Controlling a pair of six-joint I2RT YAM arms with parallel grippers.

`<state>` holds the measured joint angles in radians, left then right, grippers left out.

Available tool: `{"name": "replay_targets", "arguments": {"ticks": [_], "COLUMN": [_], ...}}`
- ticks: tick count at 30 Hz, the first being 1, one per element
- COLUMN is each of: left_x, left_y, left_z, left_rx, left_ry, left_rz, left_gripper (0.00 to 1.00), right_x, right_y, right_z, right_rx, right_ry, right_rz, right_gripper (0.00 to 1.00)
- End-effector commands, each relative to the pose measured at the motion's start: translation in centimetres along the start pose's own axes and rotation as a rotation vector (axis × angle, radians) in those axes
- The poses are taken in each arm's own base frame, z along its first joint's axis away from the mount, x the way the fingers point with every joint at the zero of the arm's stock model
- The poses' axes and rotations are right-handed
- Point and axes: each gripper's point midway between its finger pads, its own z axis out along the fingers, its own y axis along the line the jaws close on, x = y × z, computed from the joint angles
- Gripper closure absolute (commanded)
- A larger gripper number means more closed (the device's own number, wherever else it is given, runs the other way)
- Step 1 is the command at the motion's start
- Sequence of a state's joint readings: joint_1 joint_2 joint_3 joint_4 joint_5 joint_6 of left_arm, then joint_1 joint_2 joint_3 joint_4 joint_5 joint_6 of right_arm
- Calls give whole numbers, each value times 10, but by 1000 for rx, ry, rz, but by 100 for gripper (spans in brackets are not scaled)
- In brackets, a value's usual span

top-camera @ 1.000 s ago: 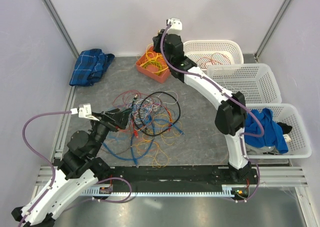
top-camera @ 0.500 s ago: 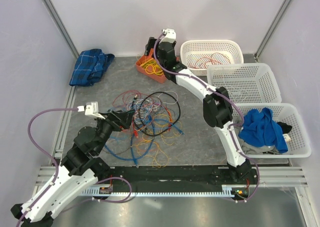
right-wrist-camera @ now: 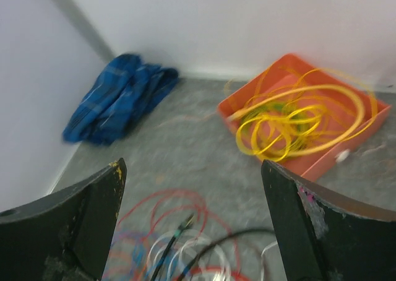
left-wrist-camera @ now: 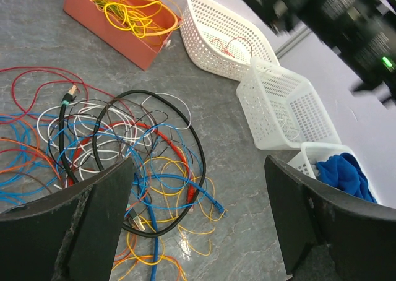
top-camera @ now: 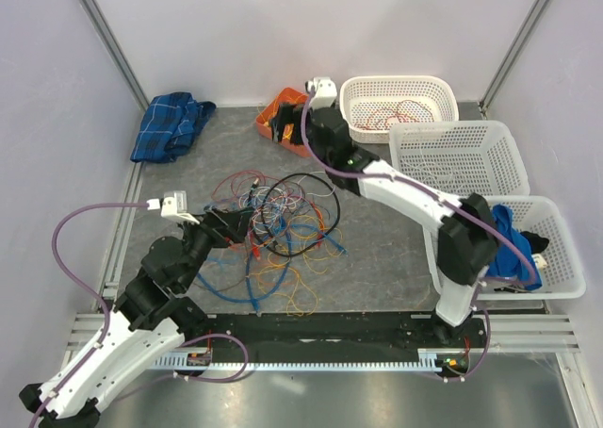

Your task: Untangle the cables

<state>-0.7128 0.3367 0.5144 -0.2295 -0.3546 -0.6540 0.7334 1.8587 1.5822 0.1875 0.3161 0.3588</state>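
Observation:
The cables (top-camera: 283, 225) lie as a tangle of red, blue, white, orange, yellow and black wires on the grey floor, also seen in the left wrist view (left-wrist-camera: 124, 138) and blurred in the right wrist view (right-wrist-camera: 185, 247). More yellow cables (right-wrist-camera: 297, 123) are coiled in an orange bin (top-camera: 275, 112). My left gripper (top-camera: 234, 225) hovers open at the tangle's left edge, with nothing between its fingers (left-wrist-camera: 199, 169). My right gripper (top-camera: 290, 126) is open and empty (right-wrist-camera: 193, 164) beside the orange bin, above the tangle's far side.
Three white baskets stand along the right: the far one (top-camera: 396, 87) holds thin wires, the middle one (top-camera: 452, 155), and the near one (top-camera: 561, 249) with a blue cloth (top-camera: 499, 230). A blue plaid cloth (top-camera: 171, 124) lies at the back left corner.
The right gripper has opened, and its arm has swung down and forward from over the orange bin. The left arm has barely shifted.

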Motion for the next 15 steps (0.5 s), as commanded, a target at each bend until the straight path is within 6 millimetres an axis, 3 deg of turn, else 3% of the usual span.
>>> {"name": "replay_targets", "arguments": {"ticks": [1, 3, 4, 6, 7, 11, 15], "left_x": [-21, -19, -19, -9, -7, 13, 35], "left_y": [-3, -4, -4, -3, -4, -1, 10], "left_z": [-7, -8, -7, -5, -4, -1, 2], "left_rx": [-16, -13, -14, -18, -20, -38, -68], "left_ry": [-52, -42, -36, 10, 25, 115, 169], "left_rz": [-42, -37, -33, -14, -9, -5, -27], "left_gripper": [7, 8, 8, 9, 9, 10, 11], "right_x": [64, 88, 108, 127, 142, 172, 204], "right_y": [28, 29, 28, 26, 25, 25, 34], "right_z": [-62, -80, -99, -118, -139, -188, -226], "right_rx": [-160, -173, -182, -191, -209, -271, -331], "right_ry": [173, 223, 267, 304, 331, 360, 416], "right_rz": [-19, -23, -37, -49, -65, -108, -162], "right_gripper": [3, 5, 6, 11, 14, 23, 22]}}
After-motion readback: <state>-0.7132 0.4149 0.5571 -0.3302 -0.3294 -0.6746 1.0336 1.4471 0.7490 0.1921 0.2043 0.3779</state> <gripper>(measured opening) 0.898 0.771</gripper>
